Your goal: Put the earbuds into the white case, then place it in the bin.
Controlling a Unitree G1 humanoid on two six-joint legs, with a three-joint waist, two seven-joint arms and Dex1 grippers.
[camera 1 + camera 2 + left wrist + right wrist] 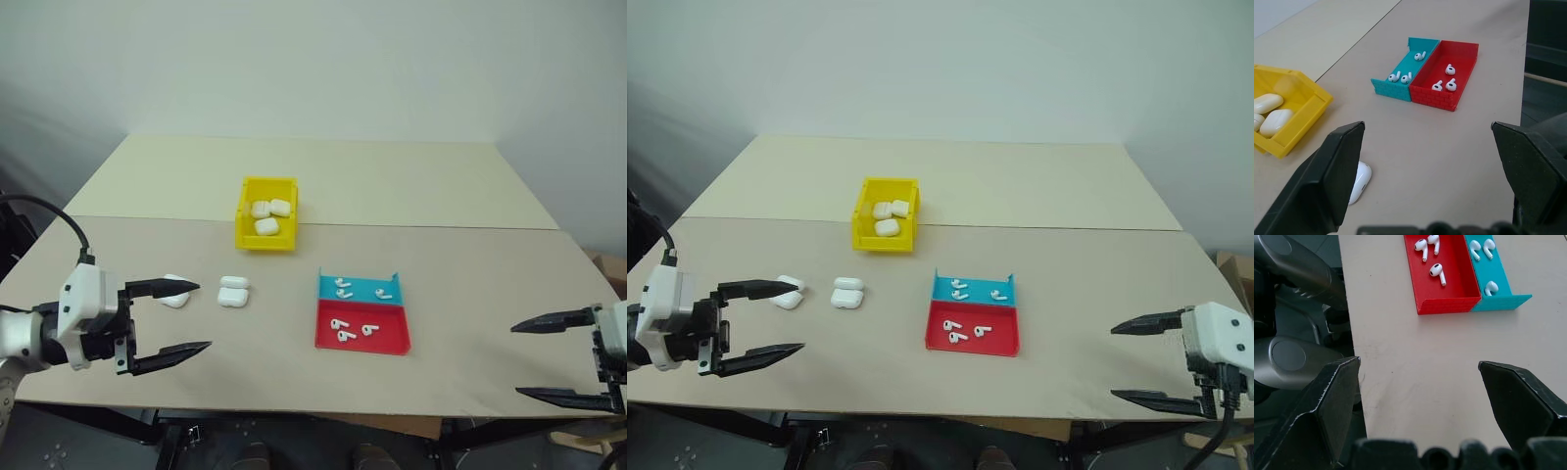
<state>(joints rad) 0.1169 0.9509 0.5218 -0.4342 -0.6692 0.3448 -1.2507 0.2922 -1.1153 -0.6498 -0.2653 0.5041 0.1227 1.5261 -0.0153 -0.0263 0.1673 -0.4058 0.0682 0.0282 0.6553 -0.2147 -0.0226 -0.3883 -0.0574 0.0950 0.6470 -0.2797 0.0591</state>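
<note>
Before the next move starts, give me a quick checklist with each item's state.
1. Left gripper jaws open, empty: ok.
2. Right gripper jaws open, empty: ok.
3. Earbuds reachable, lying loose in the red-and-blue tray: ok.
4. White case free on the table, apart from both grippers: ok.
5. That case's lid open to take earbuds: cannot tell.
6. Bin has room: ok, three cases inside and part of its floor bare.
</note>
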